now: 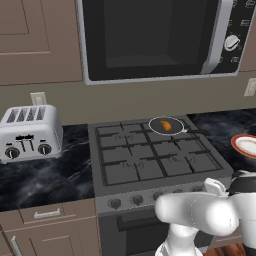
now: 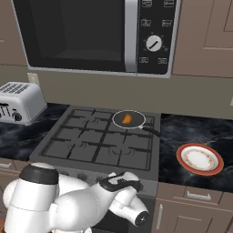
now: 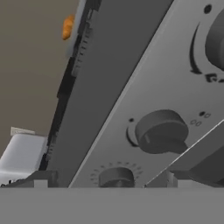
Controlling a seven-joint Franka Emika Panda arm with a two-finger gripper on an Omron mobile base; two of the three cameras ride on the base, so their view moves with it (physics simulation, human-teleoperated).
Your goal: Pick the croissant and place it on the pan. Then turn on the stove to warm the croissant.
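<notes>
Black marbled counter runs under a big microwave, with a silver four-slot toaster (image 1: 30, 132) at the left. Next comes the wide grey gas stove (image 2: 98, 143) with black grates, and on its back right burner sits the small round dark pan (image 2: 129, 119), the orange-brown croissant (image 2: 127, 119) already in it. A white plate with an orange-red rim (image 2: 199, 159) lies to the right. So the knob step is in hand: the gripper (image 3: 109, 181) faces a round grey knob (image 3: 161, 131) close up; whether its jaws are parted or closed I cannot tell. Next, I judge, it must close on that knob and twist.
</notes>
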